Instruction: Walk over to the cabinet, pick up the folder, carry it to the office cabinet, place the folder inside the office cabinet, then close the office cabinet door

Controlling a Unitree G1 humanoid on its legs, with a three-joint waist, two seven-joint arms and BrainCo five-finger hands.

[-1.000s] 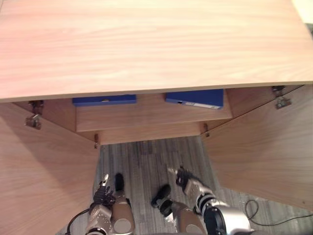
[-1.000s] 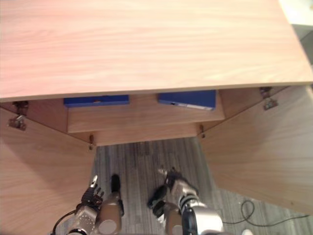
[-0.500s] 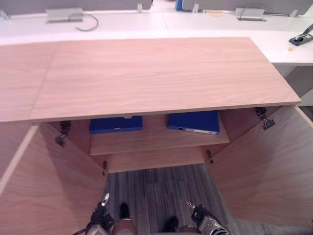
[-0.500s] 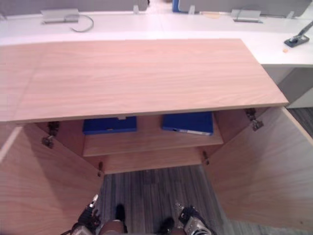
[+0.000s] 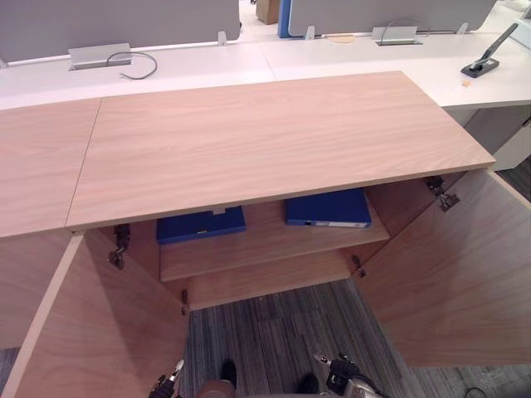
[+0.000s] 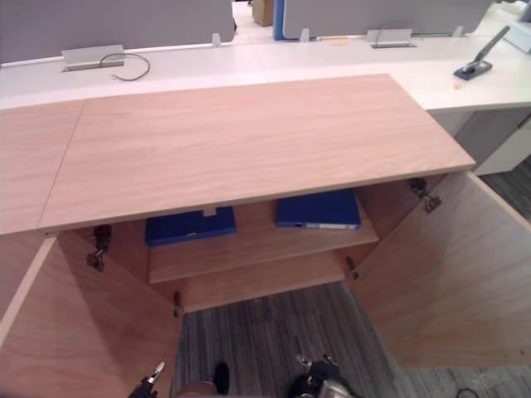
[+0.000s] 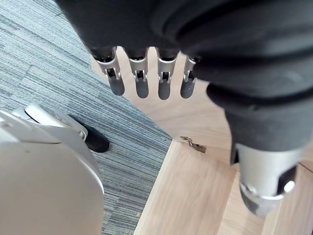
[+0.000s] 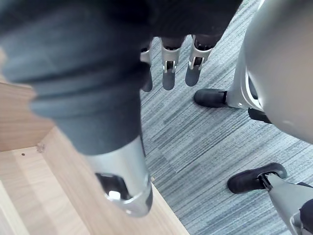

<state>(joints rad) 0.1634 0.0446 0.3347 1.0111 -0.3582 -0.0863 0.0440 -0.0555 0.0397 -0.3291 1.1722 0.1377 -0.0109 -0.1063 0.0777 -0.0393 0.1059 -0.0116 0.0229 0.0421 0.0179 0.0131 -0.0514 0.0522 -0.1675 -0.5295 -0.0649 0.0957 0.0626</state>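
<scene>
A low wooden cabinet [image 5: 265,141] stands in front of me with both doors swung open. On its shelf lie two blue folders, one at the left [image 5: 201,225] and one at the right [image 5: 328,208], both partly hidden under the top board. My left hand [image 5: 168,386] hangs low by the left door [image 5: 99,332]; its wrist view shows the fingers [image 7: 142,81] straight and holding nothing. My right hand [image 5: 336,375] hangs low over the carpet near the right door [image 5: 452,274], its fingers [image 8: 168,71] straight and empty too. Both hands are well below and short of the shelf.
Grey striped carpet [image 5: 282,323] lies between the two open doors. A second wooden cabinet top [image 5: 37,166] adjoins on the left. Behind runs a white desk [image 5: 207,62] with a grey cable box [image 5: 99,55] and a black device [image 5: 481,58] at the right.
The camera has tilted up, so the whole cabinet top and the white desk behind now show. Both hands sit lower in the picture, still hanging empty.
</scene>
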